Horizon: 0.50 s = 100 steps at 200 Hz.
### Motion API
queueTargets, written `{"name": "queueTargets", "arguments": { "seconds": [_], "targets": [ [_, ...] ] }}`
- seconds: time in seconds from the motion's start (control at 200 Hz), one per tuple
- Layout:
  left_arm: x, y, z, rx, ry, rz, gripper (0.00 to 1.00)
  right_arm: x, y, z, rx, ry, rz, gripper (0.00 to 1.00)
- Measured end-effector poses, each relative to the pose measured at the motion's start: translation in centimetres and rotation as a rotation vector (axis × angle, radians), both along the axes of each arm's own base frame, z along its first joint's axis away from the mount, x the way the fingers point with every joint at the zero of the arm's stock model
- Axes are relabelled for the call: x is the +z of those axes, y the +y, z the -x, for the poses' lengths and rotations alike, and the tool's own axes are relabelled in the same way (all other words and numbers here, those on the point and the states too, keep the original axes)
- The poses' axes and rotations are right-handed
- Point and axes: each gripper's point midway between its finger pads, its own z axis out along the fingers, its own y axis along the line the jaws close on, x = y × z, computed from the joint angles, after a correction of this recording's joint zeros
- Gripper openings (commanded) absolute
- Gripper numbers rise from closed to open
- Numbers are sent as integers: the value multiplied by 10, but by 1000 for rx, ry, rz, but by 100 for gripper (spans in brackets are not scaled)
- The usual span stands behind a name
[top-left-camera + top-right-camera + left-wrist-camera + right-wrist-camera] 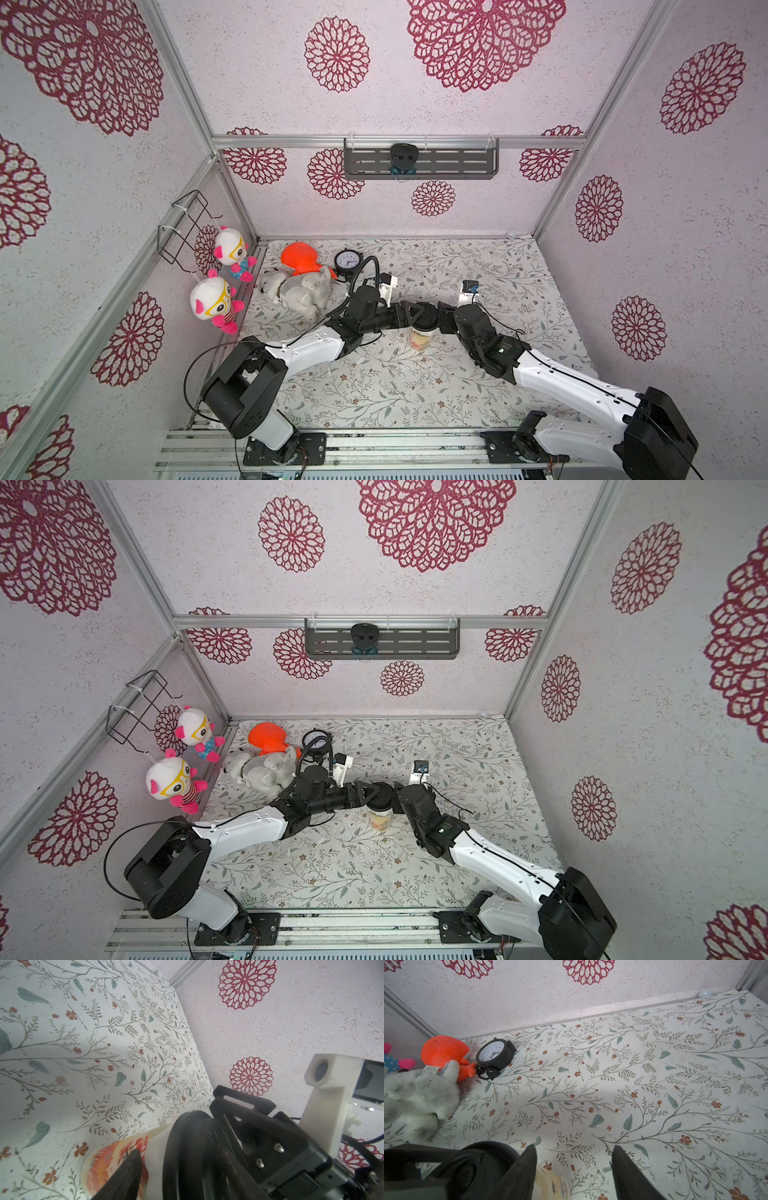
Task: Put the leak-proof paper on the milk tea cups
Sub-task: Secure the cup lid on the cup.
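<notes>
The cup [420, 338] is stood upright on the desk [457, 395], a black lid [187, 1157] on top. Only in the right wrist view is the right end effector [574, 1145] seen spread apart. Whether the left end effector [419, 316] grips cannot be told.

Cream paper cup [421, 340] w/ orange print, upright, ctr of table [457, 395].
</notes>
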Motion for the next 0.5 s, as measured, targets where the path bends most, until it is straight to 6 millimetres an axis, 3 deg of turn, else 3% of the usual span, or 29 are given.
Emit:
{"name": "queueTargets", "arguments": {
  "seconds": [0.5],
  "targets": [
    [-3,0,1,7,5,13,59,-14,-4,14,-72,-53,-36,59]
  ]
}}
